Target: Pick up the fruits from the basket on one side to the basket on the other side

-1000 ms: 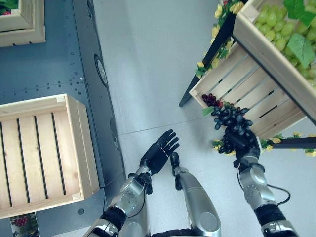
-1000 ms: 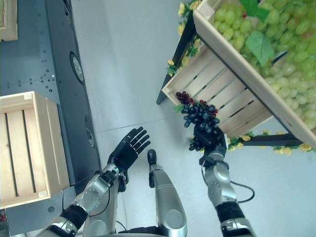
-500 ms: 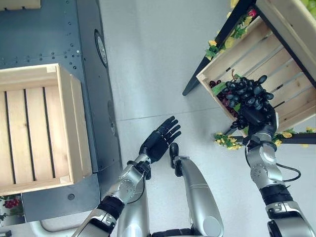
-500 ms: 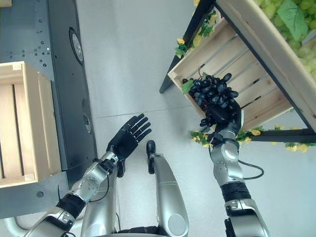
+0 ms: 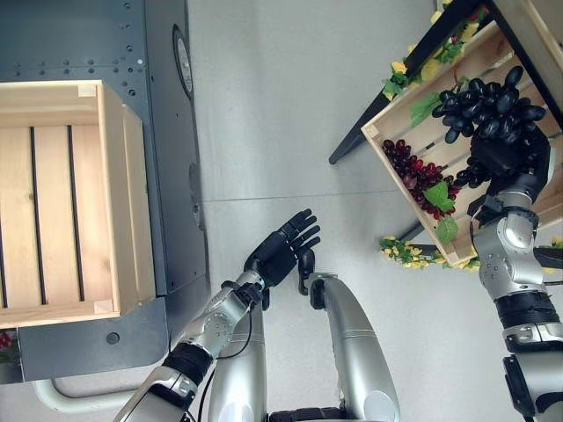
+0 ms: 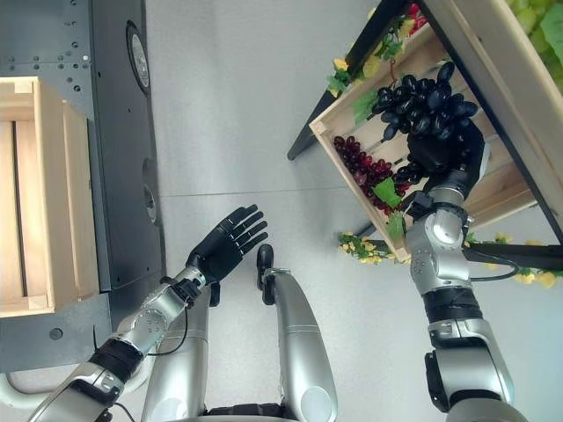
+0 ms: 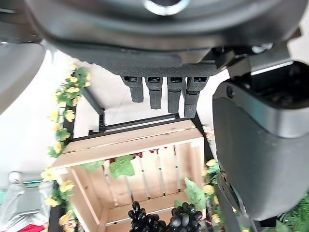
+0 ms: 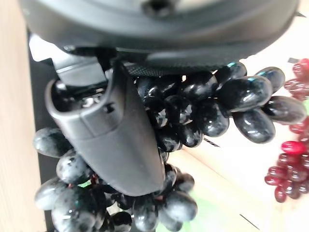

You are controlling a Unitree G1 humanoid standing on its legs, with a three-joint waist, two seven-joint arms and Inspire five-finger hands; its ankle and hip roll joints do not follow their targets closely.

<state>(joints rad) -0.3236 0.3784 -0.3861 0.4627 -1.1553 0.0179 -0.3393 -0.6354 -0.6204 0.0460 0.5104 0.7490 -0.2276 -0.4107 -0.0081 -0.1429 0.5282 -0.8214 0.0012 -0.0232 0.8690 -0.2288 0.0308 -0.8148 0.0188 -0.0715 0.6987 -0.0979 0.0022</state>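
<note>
Right hand [image 5: 508,160] raised over the wooden crate [image 5: 400,114] on the right, clenched around a bunch of black grapes [image 5: 488,104]. Thumb [image 8: 113,130] pressed across the berries in the right wrist view, with grapes bulging out on both sides of it. Held above the crate's inside, beside a bunch of red grapes [image 5: 415,172] lying in the crate with green leaves [image 5: 440,201] next to them. Red grapes also seen past the black ones in the right wrist view, at the edge [image 8: 287,164].

Crate tilted on a black stand [image 5: 387,97], trimmed with yellow flowers [image 5: 400,251] and leaves. Green grapes [image 6: 537,19] seen in the right eye view, in an upper crate above the first.

Left hand [image 5: 281,251] held out over the grey floor [image 5: 273,114], low in the middle, released, fingers [image 7: 164,92] straight and spread, holding nothing. Left wrist view looks past those fingers to the crate on its stand, black grapes [image 7: 164,217] low in front of it.

Empty slatted crate [image 5: 62,202] well apart on the left, resting on a dark metal counter [image 5: 88,40].
</note>
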